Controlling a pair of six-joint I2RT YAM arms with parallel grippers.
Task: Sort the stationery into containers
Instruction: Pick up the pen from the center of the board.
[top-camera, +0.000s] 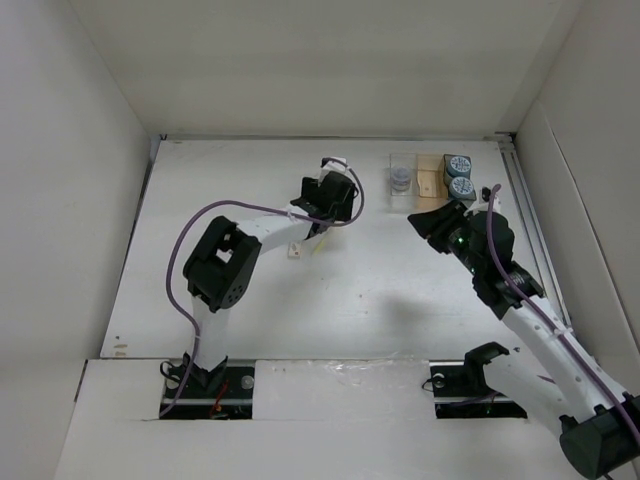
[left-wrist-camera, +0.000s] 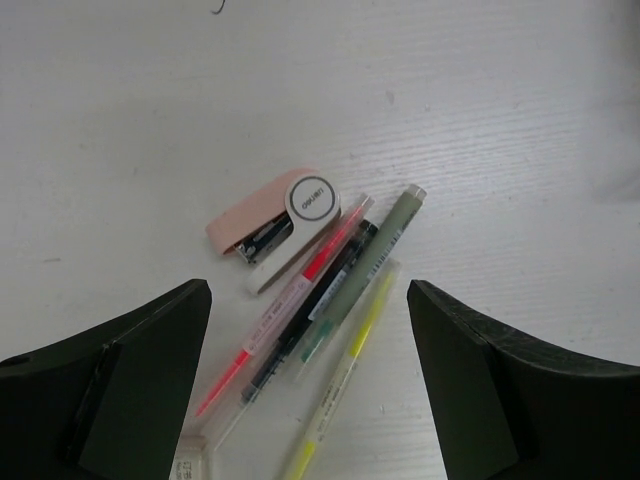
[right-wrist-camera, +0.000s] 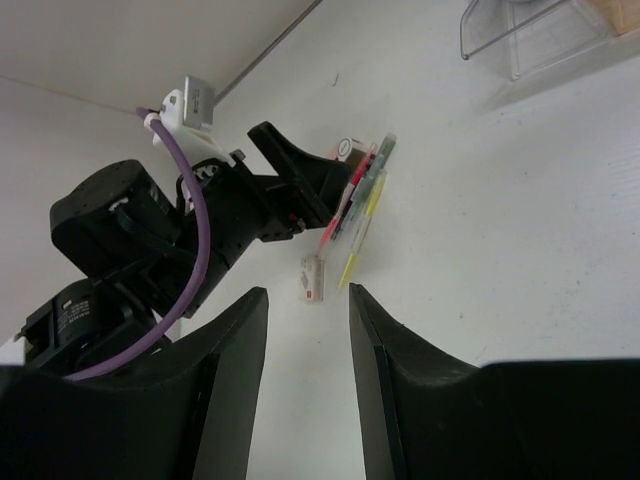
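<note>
Several pens lie side by side on the white table: a red pen (left-wrist-camera: 290, 305), a dark pen (left-wrist-camera: 318, 290), a grey-green pen (left-wrist-camera: 380, 250) and a yellow-green highlighter (left-wrist-camera: 345, 375). A pink stapler (left-wrist-camera: 270, 222) lies next to them, and a beige eraser (left-wrist-camera: 192, 465) lies by their tips. My left gripper (left-wrist-camera: 310, 385) is open and empty, hovering over the pens (top-camera: 321, 240). The organiser tray (top-camera: 430, 185) stands at the back right. A purplish pot (top-camera: 401, 178) sits in its clear section and two blue-grey rolls (top-camera: 460, 176) in its dark section. My right gripper (top-camera: 440, 222) is open and empty just in front of the tray.
White walls close in the table on the left, back and right. The right wrist view shows the left arm (right-wrist-camera: 150, 240), the pens (right-wrist-camera: 362, 200), the eraser (right-wrist-camera: 313, 280) and the clear tray section (right-wrist-camera: 530, 35). The eraser also shows in the top view (top-camera: 294, 250).
</note>
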